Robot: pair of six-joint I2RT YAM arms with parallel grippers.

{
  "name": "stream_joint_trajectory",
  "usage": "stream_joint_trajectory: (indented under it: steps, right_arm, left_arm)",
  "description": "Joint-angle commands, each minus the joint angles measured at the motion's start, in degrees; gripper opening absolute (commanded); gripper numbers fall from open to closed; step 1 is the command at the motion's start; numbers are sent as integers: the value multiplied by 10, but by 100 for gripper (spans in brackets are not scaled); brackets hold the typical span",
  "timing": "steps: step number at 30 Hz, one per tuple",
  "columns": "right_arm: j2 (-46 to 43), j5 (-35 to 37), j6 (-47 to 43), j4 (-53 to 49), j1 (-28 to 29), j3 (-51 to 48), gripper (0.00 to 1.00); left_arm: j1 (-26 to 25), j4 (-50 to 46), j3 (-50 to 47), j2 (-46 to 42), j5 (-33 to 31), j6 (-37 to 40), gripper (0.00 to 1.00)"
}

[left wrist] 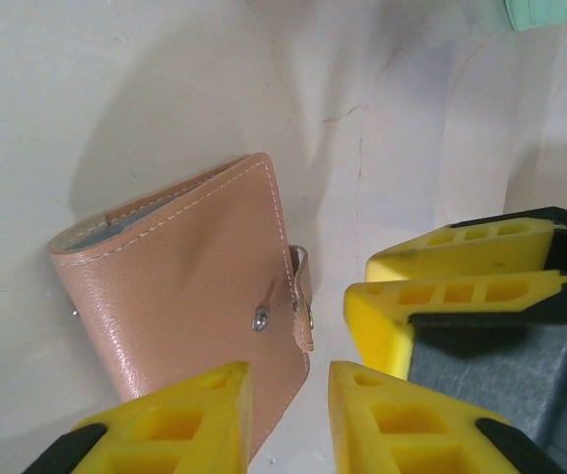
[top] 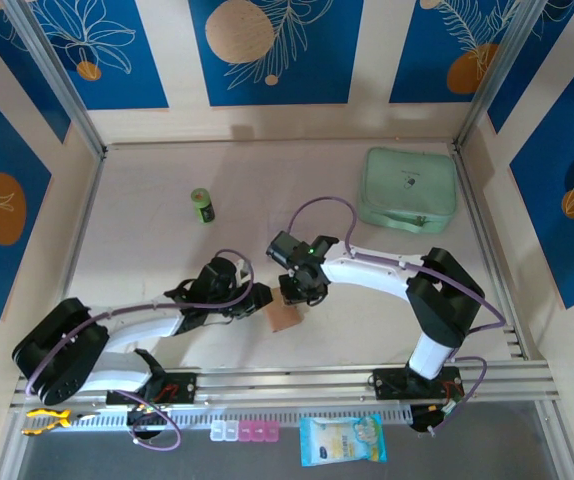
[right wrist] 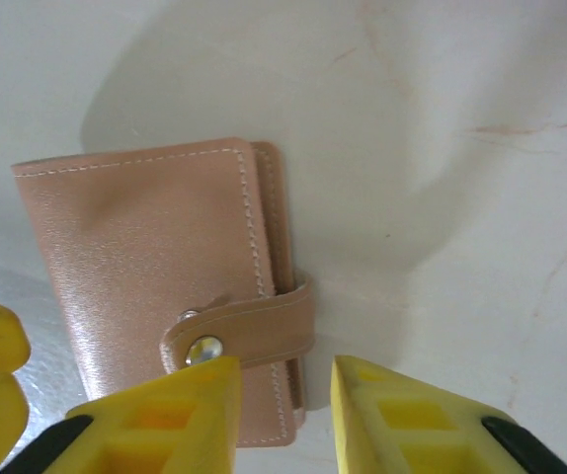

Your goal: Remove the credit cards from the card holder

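While the card holder (top: 285, 317) lies closed on the table (top: 157, 260), strap (right wrist: 244, 331) unsnapped in right wrist view, grey-blue pocket edge (left wrist: 96, 225) in left wrist view, left gripper (left wrist: 286, 395) and right gripper (right wrist: 285, 390) above it, both parted, empty.

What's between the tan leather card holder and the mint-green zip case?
Top view: the right arm's white forearm crosses just past the tan leather card holder; beyond it, bare table up to the mint-green zip case.

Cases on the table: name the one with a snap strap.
The small tan leather card holder, lying shut with the strap unsnapped over its edge. The other, the mint-green case, is larger, at the back right.
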Motion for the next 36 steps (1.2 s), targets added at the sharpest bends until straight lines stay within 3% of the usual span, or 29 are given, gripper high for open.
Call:
stream_joint_trajectory:
  steps: [1,6,11,19,27,36]
  right_arm:
    - [-10,-23,4,15,12,-6,39]
    - [19,-19,5,11,21,11,55]
    - [48,-8,10,0,22,28,56]
    - [22,32,16,-19,17,22,44]
    - [4,28,14,-18,-7,-5,32]
    - [17,3,10,15,-19,-23,28]
  left_arm:
    - [-3,-61,1,-41,-42,17,27]
    - [-1,-120,-2,-94,-73,32,27]
    - [0,-126,-12,-107,-74,31,28]
    - [0,-107,-18,-99,-70,25,28]
    - [0,-96,-17,-84,-64,25,28]
    - [1,-95,-17,-85,-65,24,28]
